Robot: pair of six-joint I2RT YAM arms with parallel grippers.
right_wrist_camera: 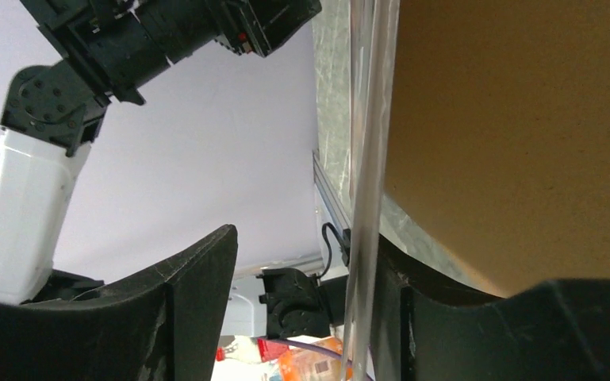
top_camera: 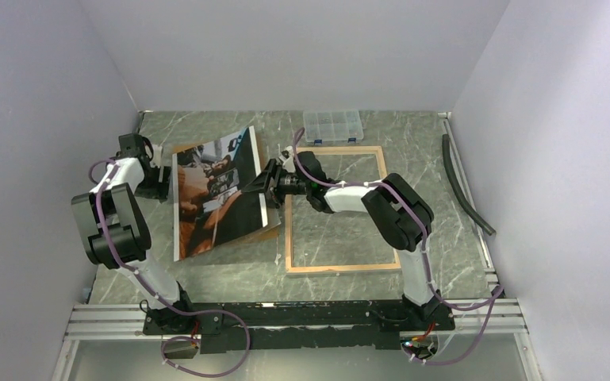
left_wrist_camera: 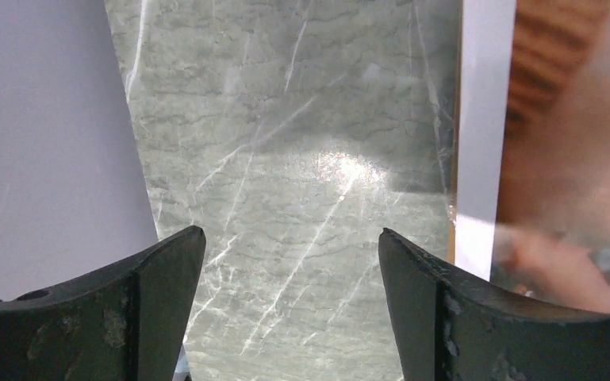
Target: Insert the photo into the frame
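The photo [top_camera: 214, 194], probably a light, floppy print that creases easily, lay left of centre on a brown backing board [right_wrist_camera: 508, 119], with the frame [top_camera: 341, 268] just right of it. The right claw [right_wrist_camera: 305, 238] stood open astride its right margin, the sensible hold. The left claw [left_wrist_camera: 289, 238] gaped over the glossy marbled tabletop [left_wrist_camera: 285, 119], with plain walls [top_camera: 285, 48] close around.

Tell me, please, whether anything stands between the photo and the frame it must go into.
No loose object lies between the photo and the frame; they sit side by side. Only the right arm itself stretches above the frame's far half, with the right gripper at the photo's right edge.
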